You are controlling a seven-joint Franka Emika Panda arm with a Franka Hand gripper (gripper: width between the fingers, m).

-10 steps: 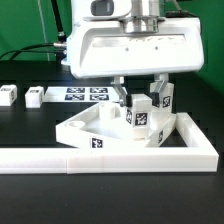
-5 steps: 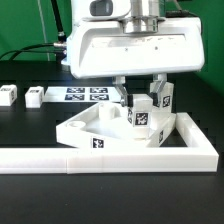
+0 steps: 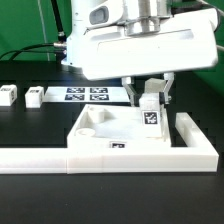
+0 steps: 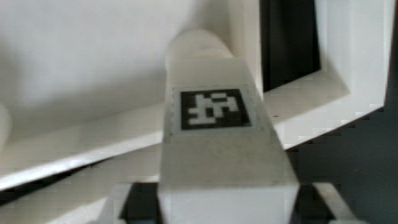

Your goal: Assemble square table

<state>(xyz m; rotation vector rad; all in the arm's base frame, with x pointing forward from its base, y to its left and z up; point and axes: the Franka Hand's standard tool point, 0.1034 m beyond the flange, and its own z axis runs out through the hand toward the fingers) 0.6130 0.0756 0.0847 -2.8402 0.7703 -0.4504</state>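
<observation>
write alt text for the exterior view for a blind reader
The robot's hand grips a tagged white leg upright over the near corner of the square tabletop, toward the exterior view's right. The tabletop sits against a low white L-shaped wall; two loose legs and the marker board lie behind, toward the view's left.

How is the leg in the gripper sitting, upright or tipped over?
Upright. The leg runs straight down from the gripper onto the tabletop, with its tag level. Cannot tell whether it is screwed in.

leg [image 4: 217,150] btm inside wrist view
</observation>
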